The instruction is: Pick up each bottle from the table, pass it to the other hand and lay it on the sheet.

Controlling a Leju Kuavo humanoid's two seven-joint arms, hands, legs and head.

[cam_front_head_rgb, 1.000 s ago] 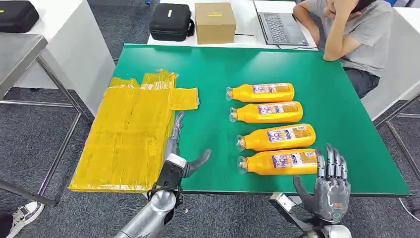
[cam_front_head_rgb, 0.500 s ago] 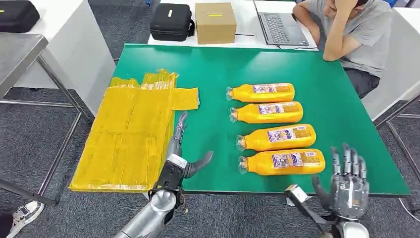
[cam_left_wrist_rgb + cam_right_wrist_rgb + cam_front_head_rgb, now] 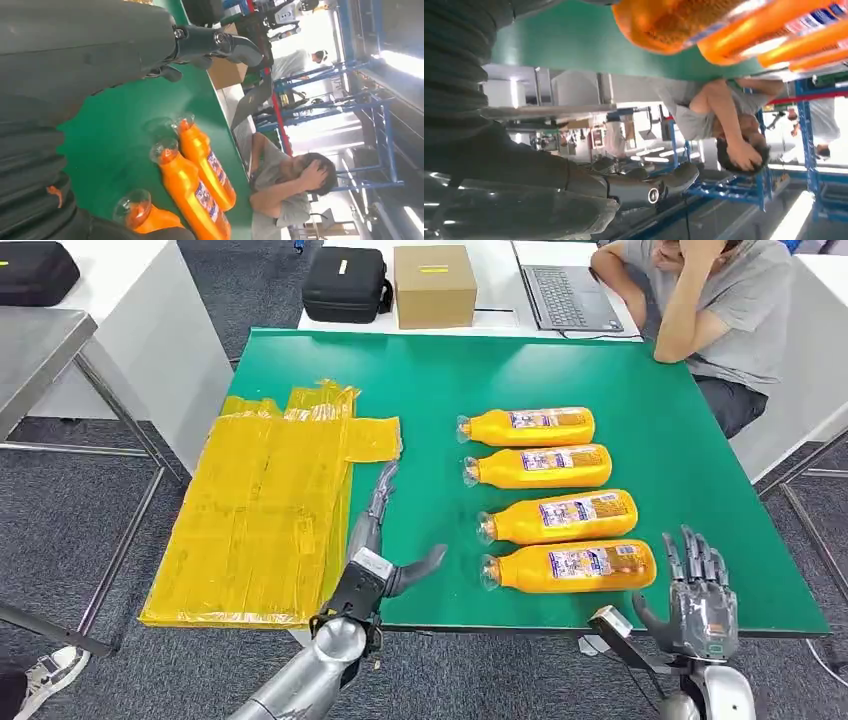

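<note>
Several orange bottles lie on their sides in a column on the green table (image 3: 660, 420), caps to the left; the nearest bottle (image 3: 570, 566) is by the front edge, another (image 3: 558, 516) just behind it. The yellow sheet (image 3: 260, 510) covers the table's left side. My left hand (image 3: 378, 540) reaches over the table beside the sheet's right edge, fingers stretched forward and thumb out, holding nothing. My right hand (image 3: 700, 600) stands upright at the front edge, right of the nearest bottle's base, fingers spread and empty. The left wrist view shows bottle necks (image 3: 170, 155).
A person (image 3: 720, 300) sits at the far right corner, leaning on an elbow. Behind the table stand a laptop (image 3: 565, 290), a cardboard box (image 3: 433, 285) and a black case (image 3: 345, 282). A grey table (image 3: 40, 350) stands to the left.
My left hand has moved a little to the right, away from the sheet's edge. My right hand has drawn away to the right and lower, off the nearest bottle's base.
</note>
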